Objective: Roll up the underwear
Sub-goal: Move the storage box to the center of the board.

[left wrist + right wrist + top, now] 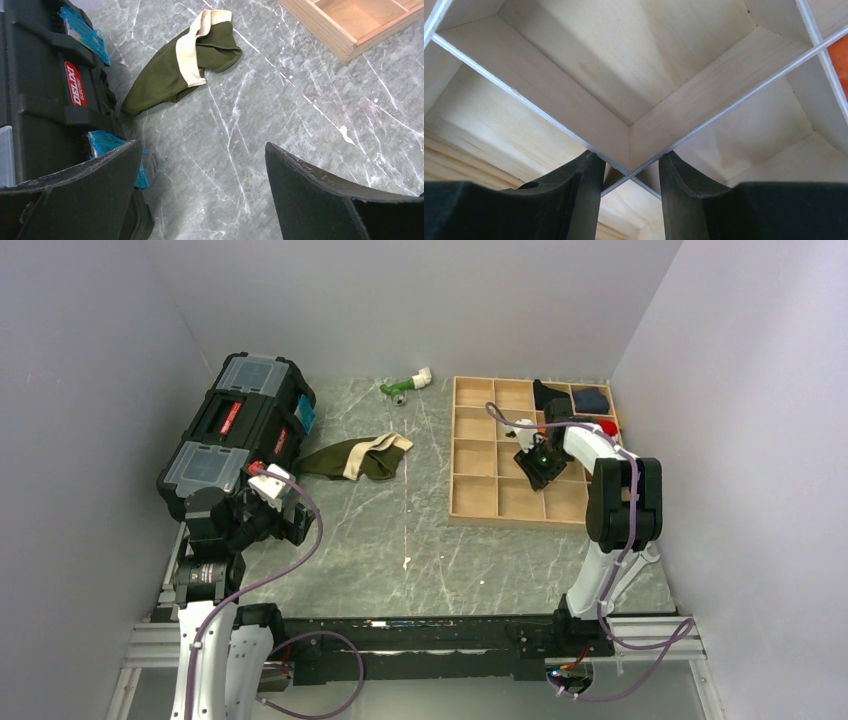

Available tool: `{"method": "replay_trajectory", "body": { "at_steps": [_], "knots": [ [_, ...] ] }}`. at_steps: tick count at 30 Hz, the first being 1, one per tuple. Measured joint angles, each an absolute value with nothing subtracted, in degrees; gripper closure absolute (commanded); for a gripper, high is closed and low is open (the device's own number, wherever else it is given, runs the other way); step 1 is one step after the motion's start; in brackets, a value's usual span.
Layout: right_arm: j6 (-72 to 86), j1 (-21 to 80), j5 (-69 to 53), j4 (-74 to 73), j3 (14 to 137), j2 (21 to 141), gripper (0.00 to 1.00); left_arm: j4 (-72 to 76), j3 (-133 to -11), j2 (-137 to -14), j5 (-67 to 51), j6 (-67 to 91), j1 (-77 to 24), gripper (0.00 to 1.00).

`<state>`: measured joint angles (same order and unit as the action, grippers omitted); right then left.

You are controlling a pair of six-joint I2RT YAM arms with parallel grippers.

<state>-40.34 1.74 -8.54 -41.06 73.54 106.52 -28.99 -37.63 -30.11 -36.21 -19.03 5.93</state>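
Note:
The underwear [355, 458], dark olive-green with a cream waistband, lies crumpled and partly folded on the marble table, left of the wooden tray [452, 462]. It also shows in the left wrist view [185, 70], beyond the fingers. My left gripper [290, 520] is open and empty [202, 147], raised well above bare table beside the toolbox, well short of the underwear. My right gripper [540, 472] has its fingers down in the tray's middle cells. Its jaws [629, 160] stand a little apart, straddling a crossing of tray dividers and holding nothing.
A black toolbox [240, 430] with blue latches sits at the left, close to my left fingers [45, 100]. A green and white object [405, 385] lies at the back. The tray's far cells hold a black cloth roll [550, 393], a dark blue one [590, 400] and something red [608, 426].

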Motion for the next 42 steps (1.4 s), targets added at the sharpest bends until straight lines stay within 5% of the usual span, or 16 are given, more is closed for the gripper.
{"method": "replay_trajectory", "body": {
  "at_steps": [23, 27, 36, 42],
  "knots": [
    [-49.28, -3.73, -6.0, -46.46, 82.67, 112.79, 0.84, -28.99, -37.63, -30.33, -36.23, -19.42, 6.2, 0.01],
    [-49.95, -3.75, -5.26, -46.76, 83.42, 113.27, 0.75, -28.99, -37.63, -30.33, -36.25, -19.42, 6.2, 0.01],
    [-49.41, -3.97, -4.67, -46.02, 83.48, 113.21, 0.35, -28.97, -37.63, -30.79, -35.62, -19.31, 6.2, 0.01],
    [-46.7, -4.75, -6.04, -44.93, 81.93, 109.06, 0.21, -30.33, -41.04, -35.14, -34.3, -19.86, 6.2, 0.01]
  ]
}}
